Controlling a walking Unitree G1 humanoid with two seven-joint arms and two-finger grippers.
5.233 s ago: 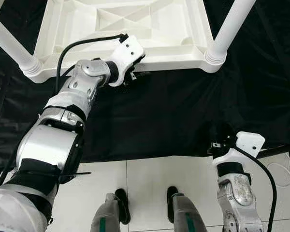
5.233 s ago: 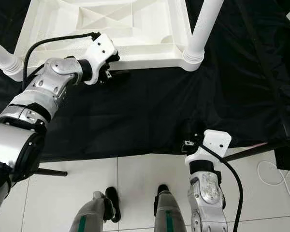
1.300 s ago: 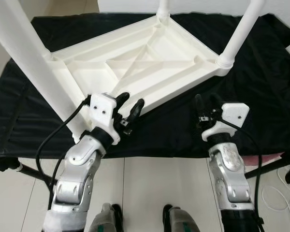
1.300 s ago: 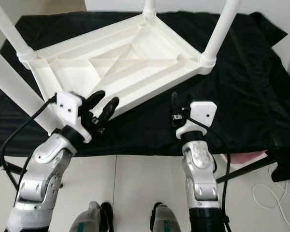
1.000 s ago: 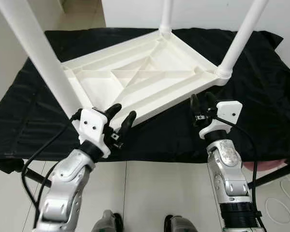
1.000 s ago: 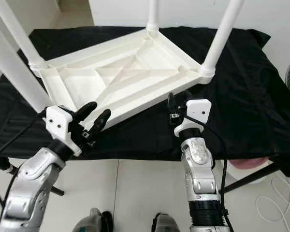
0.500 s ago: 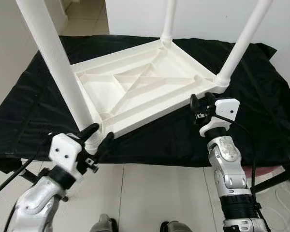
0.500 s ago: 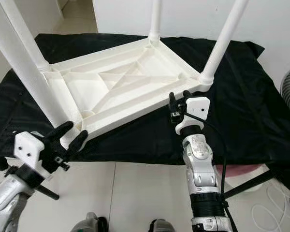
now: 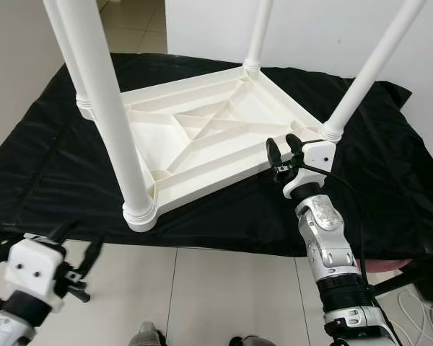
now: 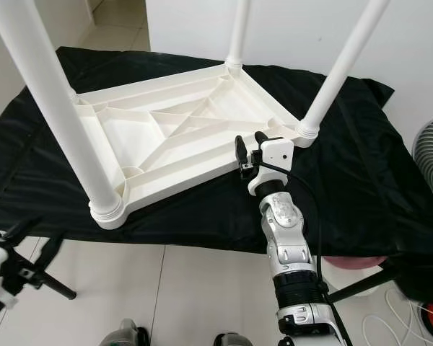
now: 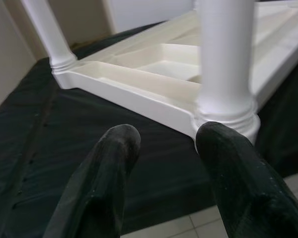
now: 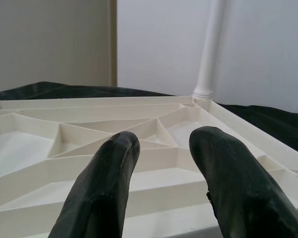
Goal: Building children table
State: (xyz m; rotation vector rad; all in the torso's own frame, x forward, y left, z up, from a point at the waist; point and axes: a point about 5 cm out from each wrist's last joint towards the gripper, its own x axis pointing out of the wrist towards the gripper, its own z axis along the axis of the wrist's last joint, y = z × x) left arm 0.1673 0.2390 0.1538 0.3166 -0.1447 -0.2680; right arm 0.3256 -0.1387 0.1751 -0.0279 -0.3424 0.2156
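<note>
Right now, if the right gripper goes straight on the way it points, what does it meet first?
Most likely the near rim of the upturned white table. The right gripper, fingers open, sits at that edge, aimed over the ribbed underside toward the far leg. Depth is unclear, so it may pass just above the rim.

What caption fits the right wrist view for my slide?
Open right hand hovering at the rim of the upturned white table, one leg rising behind.
</note>
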